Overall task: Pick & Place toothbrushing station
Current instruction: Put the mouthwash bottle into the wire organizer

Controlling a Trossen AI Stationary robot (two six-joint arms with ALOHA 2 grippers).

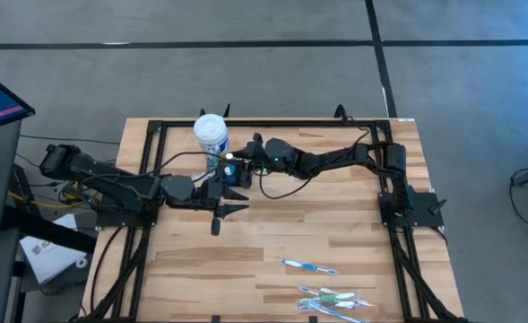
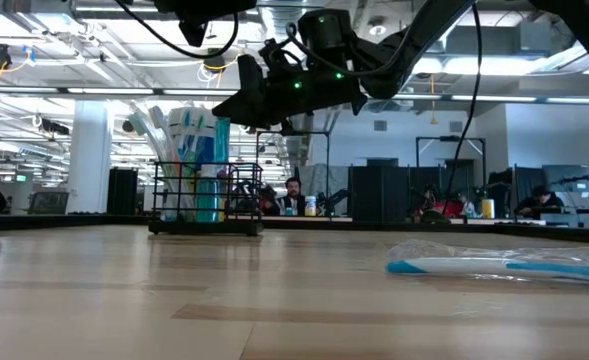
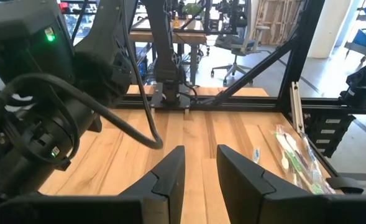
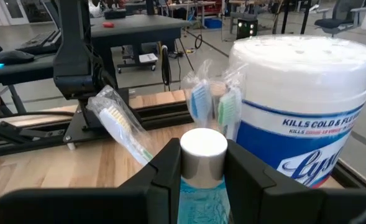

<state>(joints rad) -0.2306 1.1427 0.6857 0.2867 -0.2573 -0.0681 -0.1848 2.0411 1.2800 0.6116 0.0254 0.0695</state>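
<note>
The toothbrushing station (image 2: 164, 195), a black wire caddy, stands on the table at the far left, beside the white blue-labelled tub (image 1: 211, 135) (image 4: 307, 118). Wrapped toothbrushes (image 4: 117, 124) stand up out of it. A blue bottle (image 4: 201, 199) with a silver cap stands upright in it, and my right gripper (image 4: 202, 146) (image 1: 234, 167) is shut on that bottle. My left gripper (image 3: 200, 152) (image 1: 226, 213) hangs open just on the near side of the caddy, with nothing between its fingers. My right gripper pinches the bottle's silver cap (image 4: 189, 152) between its two fingers, one on each side. The fingers lie about level and come from the table's right side. The bottle stands upright; whether its bottom rests in the caddy is hidden.
Loose wrapped toothbrushes (image 1: 308, 266) (image 1: 335, 301) lie on the wood near the front right, and they also show in the low view (image 2: 494, 265). A black frame rail (image 1: 272, 124) runs along the table's far edge. Bare wood lies between the caddy and the brushes.
</note>
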